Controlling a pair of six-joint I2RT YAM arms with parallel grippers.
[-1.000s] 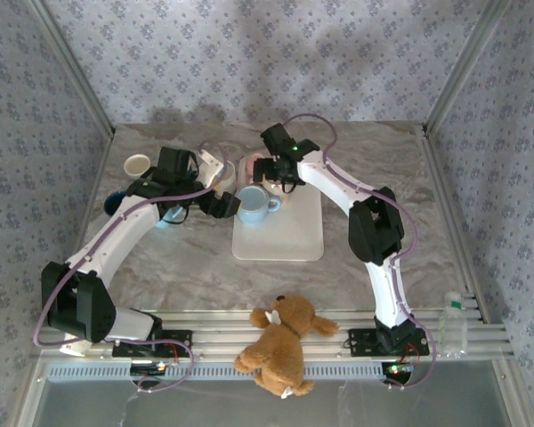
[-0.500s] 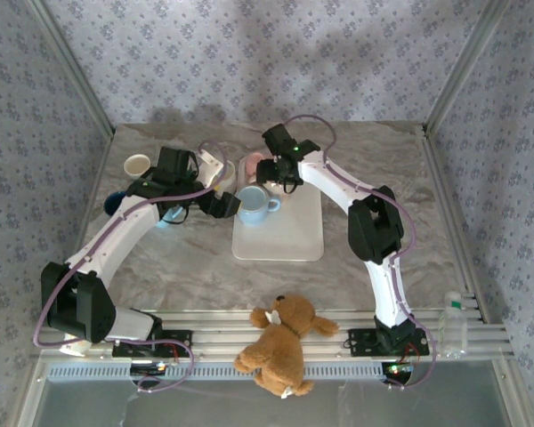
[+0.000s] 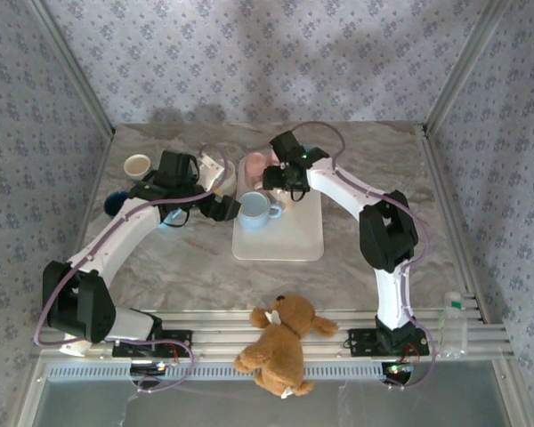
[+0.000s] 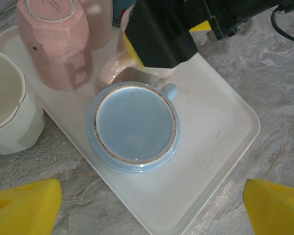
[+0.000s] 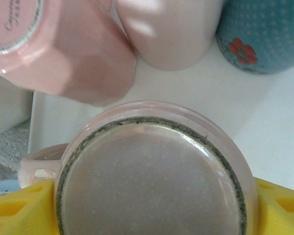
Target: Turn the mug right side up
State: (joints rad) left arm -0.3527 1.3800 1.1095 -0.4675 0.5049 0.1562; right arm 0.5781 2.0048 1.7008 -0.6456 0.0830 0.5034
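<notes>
A: Pink mug?
B: Base up on the white tray, near its far edge. Right gripper clamped on its sides.
A: Left gripper?
B: Fingers wide apart, over 1 upside-down blue mug at the tray's left edge. Tray mid-worktop.

Lab-type robot test booth: patterned walls, alu frame, marble-look table, mounting rail.

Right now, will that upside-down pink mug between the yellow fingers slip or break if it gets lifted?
The mug looks glazed and shiny, so it might slip in the fingers. It seems stiff, breakable ceramic, so a drop could chip it. Its round sides may let it twist.
</notes>
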